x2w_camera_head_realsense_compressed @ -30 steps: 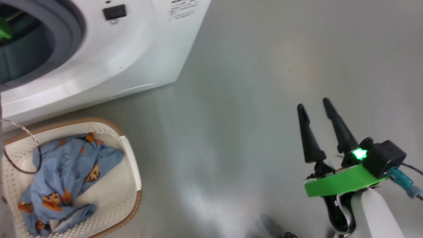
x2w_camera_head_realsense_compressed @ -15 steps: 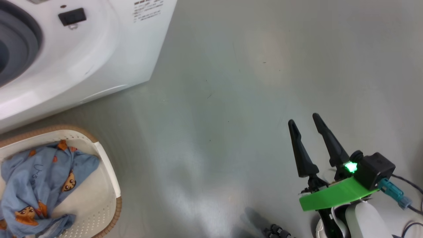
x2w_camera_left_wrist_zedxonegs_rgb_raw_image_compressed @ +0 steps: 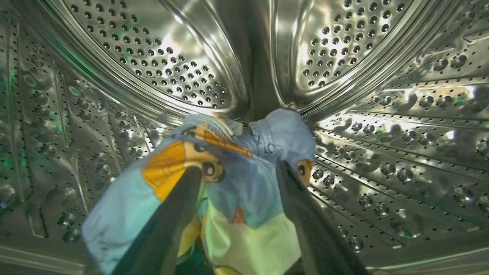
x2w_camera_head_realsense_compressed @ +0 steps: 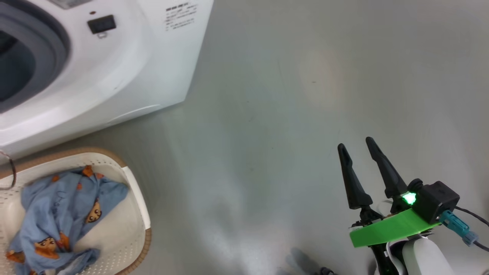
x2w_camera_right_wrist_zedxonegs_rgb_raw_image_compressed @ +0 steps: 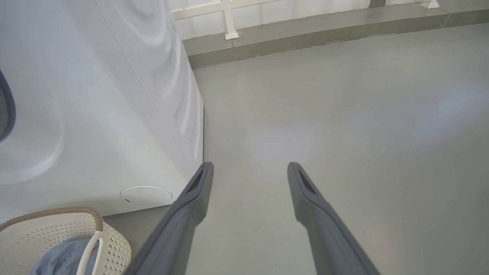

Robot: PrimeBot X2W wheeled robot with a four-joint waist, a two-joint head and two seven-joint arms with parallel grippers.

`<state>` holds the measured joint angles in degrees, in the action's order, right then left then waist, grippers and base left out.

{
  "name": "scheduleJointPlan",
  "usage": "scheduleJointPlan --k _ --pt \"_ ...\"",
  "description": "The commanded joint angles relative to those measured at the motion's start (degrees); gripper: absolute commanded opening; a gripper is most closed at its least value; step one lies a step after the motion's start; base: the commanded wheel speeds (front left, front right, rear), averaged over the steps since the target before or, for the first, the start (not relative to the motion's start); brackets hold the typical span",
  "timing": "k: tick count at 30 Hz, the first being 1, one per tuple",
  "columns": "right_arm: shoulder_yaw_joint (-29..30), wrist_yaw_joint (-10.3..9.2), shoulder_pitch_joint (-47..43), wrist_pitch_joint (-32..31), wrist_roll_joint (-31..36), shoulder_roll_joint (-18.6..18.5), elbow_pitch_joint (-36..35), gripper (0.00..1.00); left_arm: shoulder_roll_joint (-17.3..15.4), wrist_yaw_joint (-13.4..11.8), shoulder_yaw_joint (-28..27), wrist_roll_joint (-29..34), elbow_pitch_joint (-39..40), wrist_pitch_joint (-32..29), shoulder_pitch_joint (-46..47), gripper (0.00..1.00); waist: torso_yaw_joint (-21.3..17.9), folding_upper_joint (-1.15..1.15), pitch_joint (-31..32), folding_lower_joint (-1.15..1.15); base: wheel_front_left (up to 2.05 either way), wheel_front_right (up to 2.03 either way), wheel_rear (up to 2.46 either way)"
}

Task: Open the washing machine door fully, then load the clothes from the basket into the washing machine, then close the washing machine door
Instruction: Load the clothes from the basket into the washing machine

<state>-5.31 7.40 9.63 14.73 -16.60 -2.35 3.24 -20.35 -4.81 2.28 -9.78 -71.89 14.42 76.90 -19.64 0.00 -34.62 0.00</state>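
Blue printed garment [x2w_camera_left_wrist_zedxonegs_rgb_raw_image_compressed: 263,194] lies in the washing machine's [x2w_camera_head_realsense_compressed: 114,68] drum between the open left gripper's [x2w_camera_left_wrist_zedxonegs_rgb_raw_image_compressed: 237,177] fingers; right gripper [x2w_camera_head_realsense_compressed: 355,144] open, empty; more clothes [x2w_camera_head_realsense_compressed: 57,214] wait in the near-left basket [x2w_camera_head_realsense_compressed: 135,202], door-closing ahead

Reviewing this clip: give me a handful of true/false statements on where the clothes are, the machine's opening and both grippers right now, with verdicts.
1. A patterned garment lies inside the steel drum. True.
2. The basket is empty. False: a blue garment lies in it.
3. The right gripper holds cloth. False: its jaws stand apart and empty over the floor.
4. The left gripper is inside the drum, jaws apart. True.
5. The washing machine has its opening covered. False: the opening is uncovered, its grey ring showing.
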Motion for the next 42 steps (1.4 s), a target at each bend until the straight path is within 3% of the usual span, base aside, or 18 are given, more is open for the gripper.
scheduleJointPlan --k 1,9,15,34,42 --pt "-0.8 0.09 -1.3 0.3 0.9 -0.5 -1.0 1.00 -1.9 -0.5 0.2 0.0 0.6 0.3 0.6 1.00 1.1 0.00 1.0 0.00 0.00 0.00 0.00" --pt "0.0 0.09 -1.2 0.3 0.9 -0.5 -0.6 1.00 1.4 -2.3 0.9 -0.3 0.9 0.5 -1.1 1.00 3.8 0.00 3.2 0.00 0.00 0.00 0.00" --pt "0.5 0.09 -0.5 0.3 1.0 -0.5 0.0 1.00 4.0 -4.0 -0.1 -1.5 5.3 0.6 -5.4 1.00 6.0 0.00 6.1 0.00 0.00 0.00 0.00" --pt "2.9 0.09 -0.4 0.3 2.5 -0.5 1.0 1.00 11.4 -2.1 -1.5 -3.0 16.7 0.6 -21.2 1.00 12.4 0.00 13.8 0.00 0.00 0.00 0.00" --pt "3.5 0.09 -1.6 0.3 2.9 -0.5 1.3 1.00 14.1 0.0 -2.0 -3.1 23.7 0.6 -30.9 1.00 14.2 0.00 18.0 0.00 0.00 0.00 0.00"
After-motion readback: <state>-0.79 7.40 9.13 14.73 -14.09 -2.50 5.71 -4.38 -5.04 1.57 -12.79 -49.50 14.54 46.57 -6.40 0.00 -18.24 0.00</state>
